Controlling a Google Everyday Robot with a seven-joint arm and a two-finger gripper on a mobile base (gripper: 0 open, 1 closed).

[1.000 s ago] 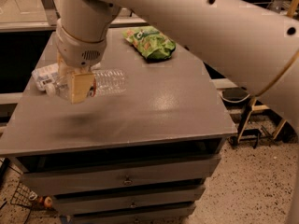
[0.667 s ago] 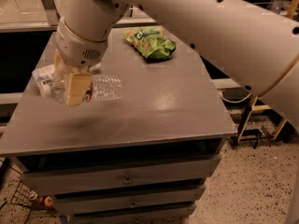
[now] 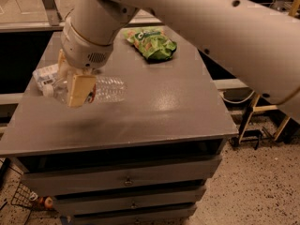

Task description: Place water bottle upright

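Shift: gripper (image 3: 72,89) and water bottle (image 3: 108,89) have come slightly toward the front edge together; the green snack bag (image 3: 152,42) has stayed put
Bottle: horizontal over the left of the grey cabinet top (image 3: 164,107); contact with the surface unclear
Grip: closed across the bottle beside its red band
Handling: probably light, thin-walled, slick; squeeze gently at mid-body
Nearby: white-and-blue labelled package (image 3: 44,74) just behind; snack bag well apart
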